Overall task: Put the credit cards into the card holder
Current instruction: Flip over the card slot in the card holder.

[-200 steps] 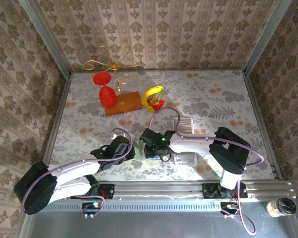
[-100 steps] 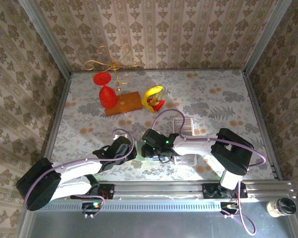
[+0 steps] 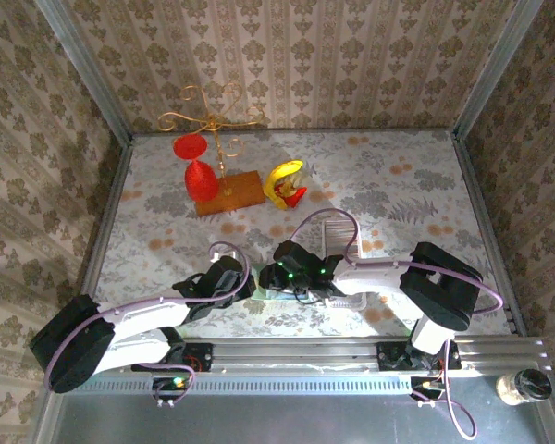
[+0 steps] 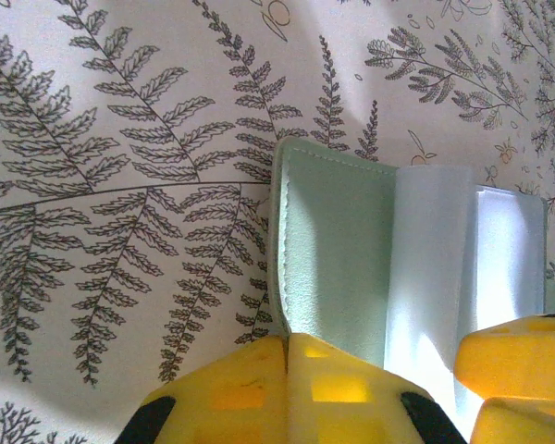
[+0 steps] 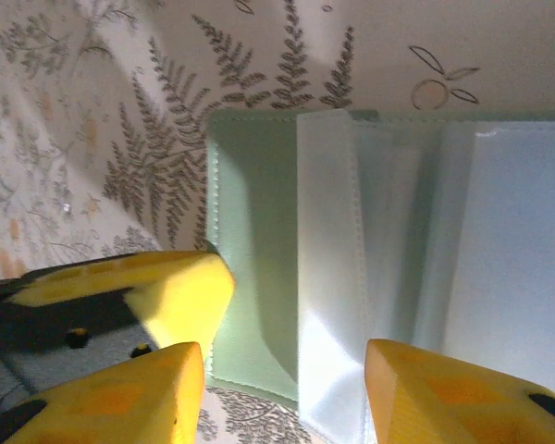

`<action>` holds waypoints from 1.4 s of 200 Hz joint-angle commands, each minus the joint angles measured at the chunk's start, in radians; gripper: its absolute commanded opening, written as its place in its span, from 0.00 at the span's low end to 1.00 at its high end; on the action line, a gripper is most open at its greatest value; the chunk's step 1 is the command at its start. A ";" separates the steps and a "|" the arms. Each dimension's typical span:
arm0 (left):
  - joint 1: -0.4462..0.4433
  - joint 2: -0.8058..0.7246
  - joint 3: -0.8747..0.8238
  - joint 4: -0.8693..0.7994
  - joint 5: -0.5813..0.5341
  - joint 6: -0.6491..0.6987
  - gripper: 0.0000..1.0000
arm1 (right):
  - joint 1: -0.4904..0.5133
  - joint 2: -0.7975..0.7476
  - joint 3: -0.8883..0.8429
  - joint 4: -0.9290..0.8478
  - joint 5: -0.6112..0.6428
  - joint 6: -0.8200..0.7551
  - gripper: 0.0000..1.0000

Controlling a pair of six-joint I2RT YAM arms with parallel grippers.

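Observation:
The card holder (image 4: 336,242) lies open on the fern-print table, sage-green, and its near edge runs into the seam of my left gripper (image 4: 288,344), which is shut on it. The holder's clear plastic sleeves form a pale silvery strip lying over the holder's right half. In the right wrist view the card holder (image 5: 252,248) and its sleeves lie under my right gripper (image 5: 285,393), whose yellow fingers stand apart on either side of the strip's edge with nothing pinched. From above, the left gripper (image 3: 244,280) and right gripper (image 3: 279,276) meet, and the strip's near end (image 3: 339,231) pokes out.
A gold stand with red ornaments on a wooden base (image 3: 229,192) and a yellow-and-red object (image 3: 285,180) stand at the back. Patterned walls close in the table's left, right and far sides. A small jar (image 3: 523,387) sits off the table at the near right.
The right arm has turned, and its jaws have widened slightly. The left gripper has kept its hold in place.

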 commanded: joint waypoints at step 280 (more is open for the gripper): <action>-0.008 -0.465 0.136 -0.463 -0.169 0.111 0.15 | -0.068 -0.490 0.159 -0.442 0.182 -0.561 0.51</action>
